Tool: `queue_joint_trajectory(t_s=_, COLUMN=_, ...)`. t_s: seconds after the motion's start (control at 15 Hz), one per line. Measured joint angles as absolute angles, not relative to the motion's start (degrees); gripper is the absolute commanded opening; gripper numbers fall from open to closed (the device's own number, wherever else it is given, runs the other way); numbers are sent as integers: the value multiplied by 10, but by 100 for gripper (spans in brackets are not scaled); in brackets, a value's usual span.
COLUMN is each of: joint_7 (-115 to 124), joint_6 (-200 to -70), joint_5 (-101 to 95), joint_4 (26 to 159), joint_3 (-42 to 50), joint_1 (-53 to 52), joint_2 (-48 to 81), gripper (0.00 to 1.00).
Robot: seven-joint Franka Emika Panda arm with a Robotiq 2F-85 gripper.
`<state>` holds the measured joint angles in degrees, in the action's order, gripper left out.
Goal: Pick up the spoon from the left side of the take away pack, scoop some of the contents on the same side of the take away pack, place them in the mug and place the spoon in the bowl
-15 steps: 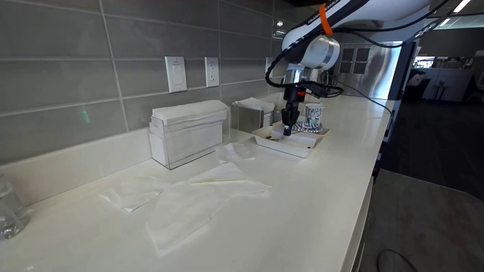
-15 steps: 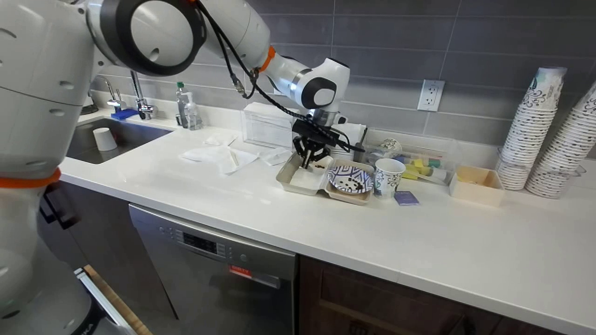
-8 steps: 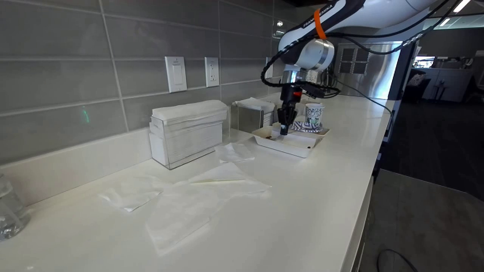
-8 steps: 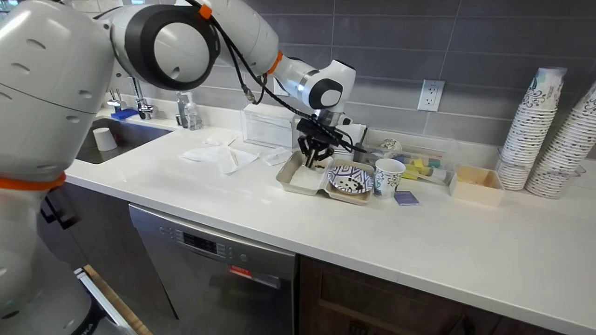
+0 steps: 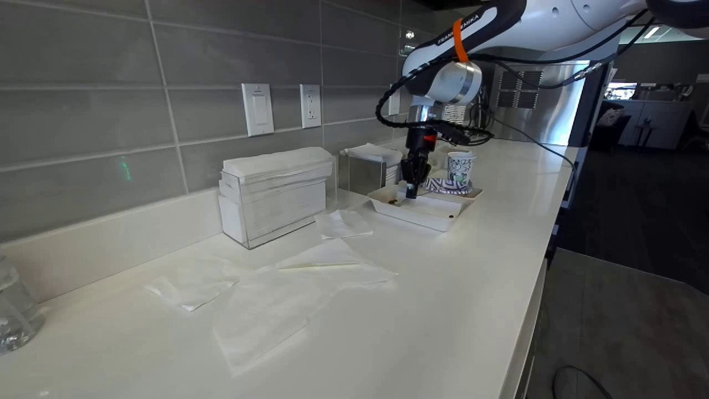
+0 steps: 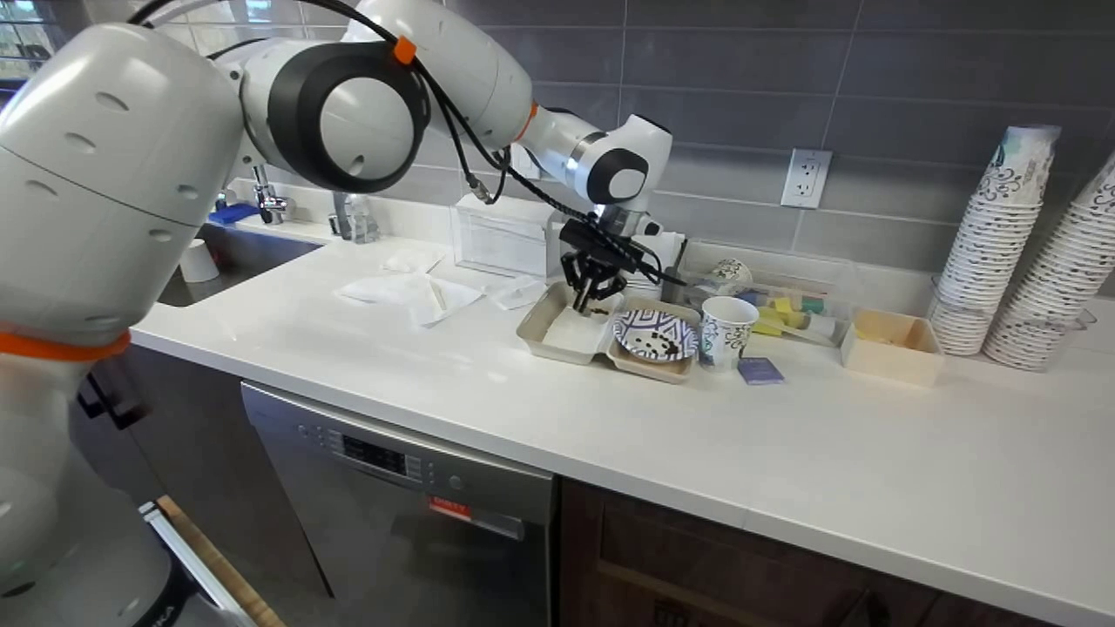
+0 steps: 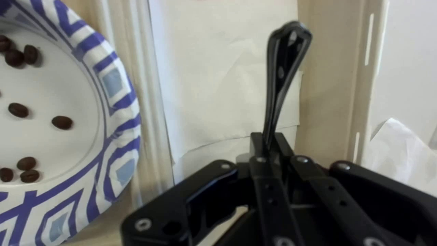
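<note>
1. Claw: my claw [image 7: 269, 145] is pressed in from both sides on a slender glossy black spoon [image 7: 281, 78], pinching its narrow part.
2. Spoon: its wider, rounded end stands out ahead of my claw; whatever lies behind the pinch is hidden. In both exterior views it is too small to make out.
3. Position: my claw points tips down over one compartment of the shallow off-white rectangular take away pack [image 6: 557, 355], which rests on the glossy white worktop [image 6: 827, 461]. Whether tips or spoon touch the bottom, I cannot tell.
4. Beneath my claw: a flat white paper liner [image 7: 222, 85] covers that compartment's floor. In an exterior view, small dark bits [image 6: 599, 311] lie in the same compartment, just beside my tips.
5. Alongside my claw: the other compartment carries a round shallow blue-and-white patterned bowl [image 7: 116, 78]. Dark brown oval beans [image 7: 62, 122] lie in it, some singly, some in clusters.
6. Beyond the bowl from my claw: a small white paper mug with a dark scrolled pattern [image 6: 725, 335] stands upright just beside the pack; contact between them cannot be told. A flat purple packet [image 6: 760, 371] lies near the mug's base.
7. Outlying items: loose white napkins [image 5: 277, 302] lie on the opposite side of my claw from the bowl. A cream rectangular box [image 6: 880, 361] and a tall stack of patterned paper cups [image 6: 989, 252] stand well apart from my claw, past the mug.
</note>
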<state>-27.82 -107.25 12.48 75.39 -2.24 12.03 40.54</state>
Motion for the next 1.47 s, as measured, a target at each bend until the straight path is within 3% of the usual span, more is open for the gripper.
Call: queue_joint_trajectory(t_s=1.47, joint_7=-148, joint_6=-1051, joint_5=128, joint_4=704, joint_3=-18, joint_1=141, joint_2=435, gripper=2)
